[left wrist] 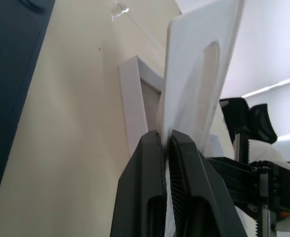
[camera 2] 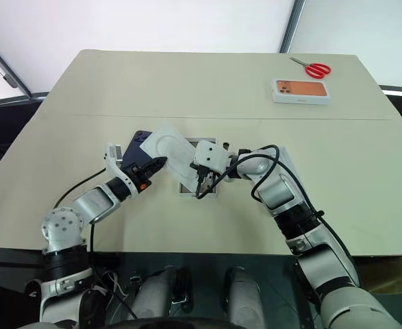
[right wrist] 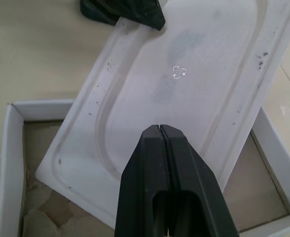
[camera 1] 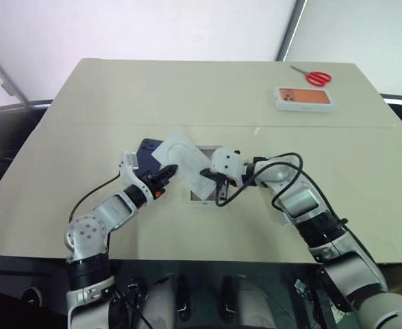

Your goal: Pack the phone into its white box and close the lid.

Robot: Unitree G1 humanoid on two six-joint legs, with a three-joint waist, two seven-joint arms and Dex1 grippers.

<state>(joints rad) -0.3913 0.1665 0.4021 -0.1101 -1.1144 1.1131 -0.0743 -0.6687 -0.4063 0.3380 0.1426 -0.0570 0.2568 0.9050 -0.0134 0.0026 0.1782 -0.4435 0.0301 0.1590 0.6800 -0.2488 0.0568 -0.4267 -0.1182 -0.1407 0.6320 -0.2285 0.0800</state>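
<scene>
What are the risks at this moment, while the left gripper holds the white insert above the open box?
1. The left gripper pinches the white insert only at one edge, so the tilted sheet may slip or swing.
2. The insert hangs over the white box; if dropped, it may fall back in and cover the floor meant for the phone.
3. The shut right gripper is close above the insert and may knock it.

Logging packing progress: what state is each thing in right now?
white box: open, tan floor showing, no phone inside.
insert: lifted and tilted above the box.
left pincer: shut on the insert's edge.
right pincer: shut, in front of the insert; hold unclear.
phone: flat on the table, unpacked.
scissors: lying at the far edge.
</scene>
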